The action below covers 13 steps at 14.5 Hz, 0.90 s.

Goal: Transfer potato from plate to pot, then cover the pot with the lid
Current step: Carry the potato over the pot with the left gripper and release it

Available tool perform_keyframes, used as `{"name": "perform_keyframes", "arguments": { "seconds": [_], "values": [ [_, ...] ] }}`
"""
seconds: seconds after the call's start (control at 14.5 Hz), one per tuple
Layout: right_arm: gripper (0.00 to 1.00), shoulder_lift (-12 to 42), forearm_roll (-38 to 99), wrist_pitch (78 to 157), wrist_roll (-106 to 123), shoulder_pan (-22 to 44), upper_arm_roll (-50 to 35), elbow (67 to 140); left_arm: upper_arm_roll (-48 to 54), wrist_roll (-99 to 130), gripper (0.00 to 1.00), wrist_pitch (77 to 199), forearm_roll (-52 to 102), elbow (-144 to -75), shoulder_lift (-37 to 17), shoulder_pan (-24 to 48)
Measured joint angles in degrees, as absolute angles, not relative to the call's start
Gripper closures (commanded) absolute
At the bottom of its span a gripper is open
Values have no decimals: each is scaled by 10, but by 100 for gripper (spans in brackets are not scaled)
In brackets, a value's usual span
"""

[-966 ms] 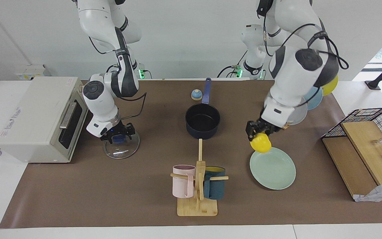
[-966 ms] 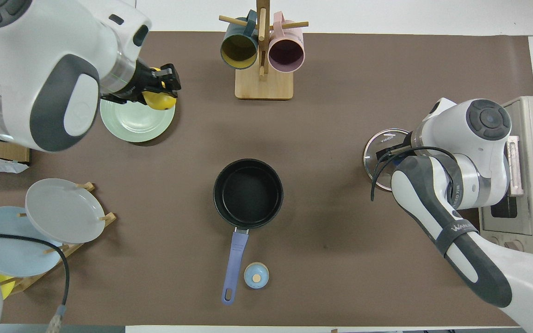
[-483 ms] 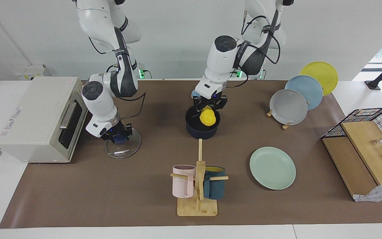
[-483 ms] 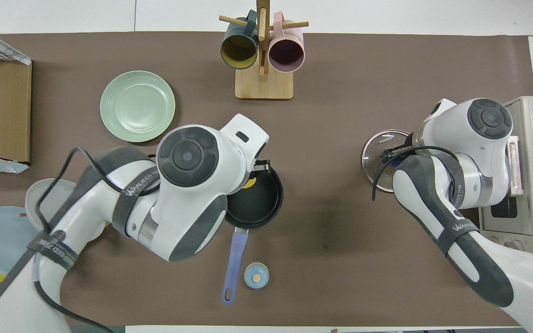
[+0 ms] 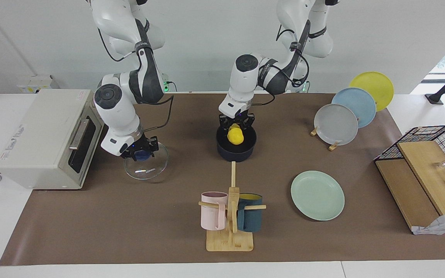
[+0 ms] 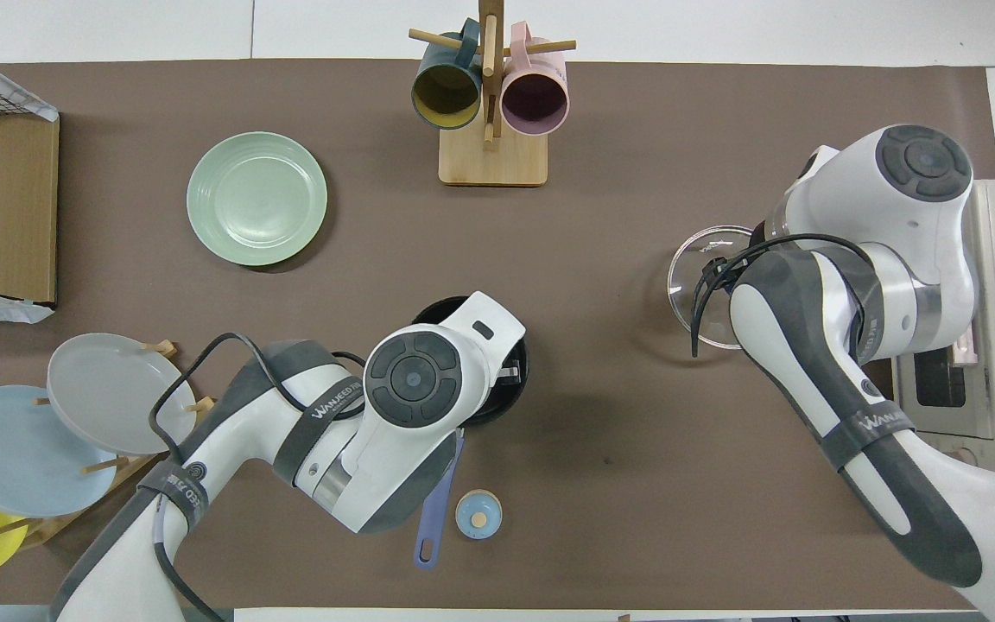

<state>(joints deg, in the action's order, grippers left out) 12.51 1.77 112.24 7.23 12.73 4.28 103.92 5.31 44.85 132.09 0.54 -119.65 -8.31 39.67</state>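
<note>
With the left gripper (image 5: pixel 236 124) clenched on the potato (image 5: pixel 235 135) at the mouth of the pot (image 5: pixel 236 151) mid-table, it should let go gently before the right gripper (image 5: pixel 141 151), grasping the lid (image 5: pixel 146 166) by its knob near the toaster-side edge, carries it over.

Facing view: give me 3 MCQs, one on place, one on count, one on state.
1. The potato is: A on the mint plate, B over the pot's mouth in the left gripper, C on the mat.
2. Plates standing upright in the rack: A two, B three, C four.
3. The lid is: A on the pot, B flat on the mat, C tilted in the right gripper's grip.

B: the left gripper holds it over the pot.
B: grey, blue and yellow.
C: the right gripper grips the knob of the lid, which hangs tilted.
</note>
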Motion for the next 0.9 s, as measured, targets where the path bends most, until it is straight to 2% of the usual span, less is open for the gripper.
{"name": "perform_keyframes", "arguments": {
  "seconds": [0.48, 0.55, 0.62, 0.69, 0.9],
  "values": [
    [100, 127, 18, 937, 72, 131, 43, 881, 49, 463, 100, 1351, -17, -1218, -113, 410],
    [100, 128, 18, 932, 72, 132, 42, 872, 49, 464, 86, 1354, -21, -1218, -115, 410],
    [100, 131, 19, 932, 72, 133, 40, 869, 49, 464, 18, 1354, -24, -1218, -115, 410],
    [100, 136, 19, 932, 72, 136, 39, 868, 49, 464, 0, 1354, -26, -1217, -115, 410],
    [100, 146, 19, 938, 43, 151, 33, 865, 44, 458, 0, 1356, -30, -1214, -116, 409]
  ]
}}
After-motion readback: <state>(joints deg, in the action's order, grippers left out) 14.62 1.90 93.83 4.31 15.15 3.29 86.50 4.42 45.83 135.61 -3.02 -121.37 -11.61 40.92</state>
